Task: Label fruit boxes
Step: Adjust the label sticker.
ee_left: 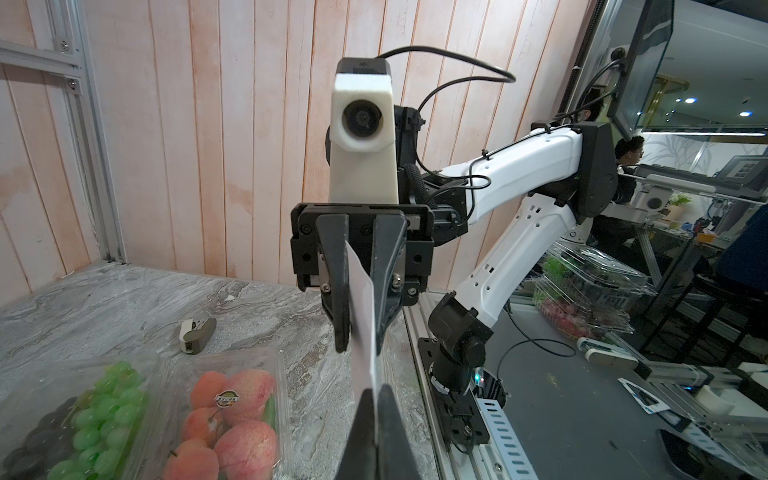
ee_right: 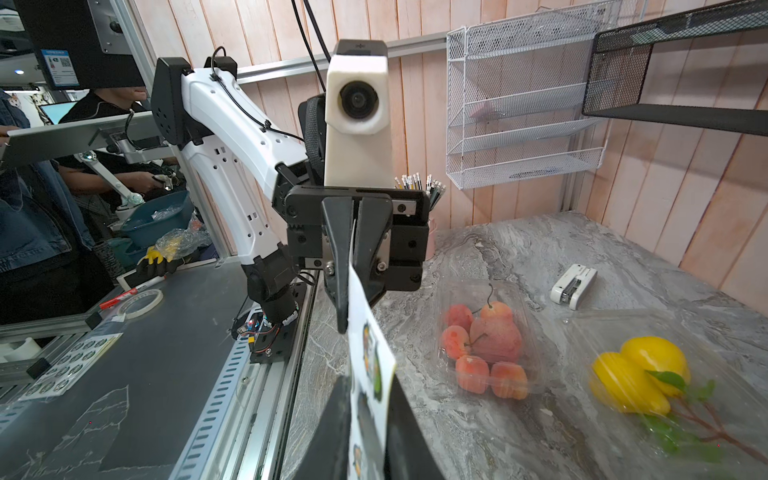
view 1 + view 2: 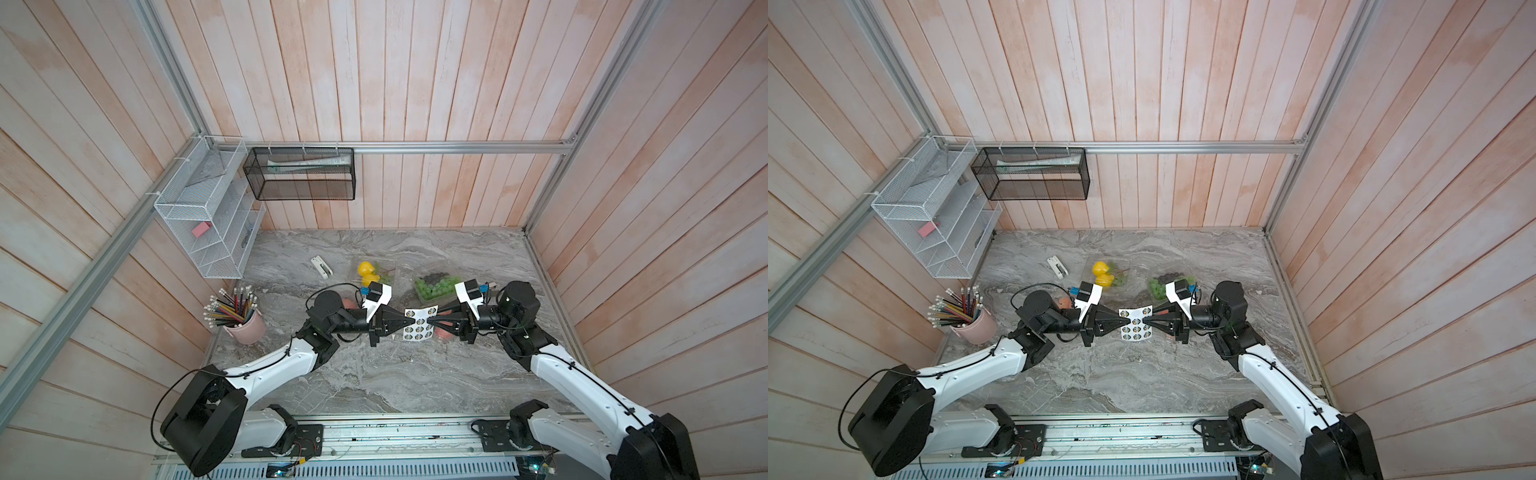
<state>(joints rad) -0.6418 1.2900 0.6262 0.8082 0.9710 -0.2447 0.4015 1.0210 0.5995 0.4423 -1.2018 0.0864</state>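
A white sticker sheet (image 3: pixel 420 324) hangs above the table between my two grippers, which point at each other. My left gripper (image 3: pixel 412 323) is shut on one edge of the sheet (image 1: pixel 362 299). My right gripper (image 3: pixel 430 323) stands at the opposite edge, its jaws slightly apart on either side of the sheet (image 2: pixel 370 353). The fruit boxes are clear trays on the table. The yellow-fruit box (image 3: pixel 368 272) and the grape box (image 3: pixel 436 284) lie behind the grippers. One apple box (image 1: pixel 232 415), with a round sticker (image 1: pixel 227 398) on its lid, lies under my right arm. Another apple box (image 2: pixel 486 340) lies under my left arm.
A small white device (image 3: pixel 322 266) lies at the back left of the marble table (image 3: pixel 395 374). A pink cup of pencils (image 3: pixel 243 320) stands at the left edge. A white wire rack (image 3: pixel 208 216) and a black mesh basket (image 3: pixel 299 174) hang on the walls.
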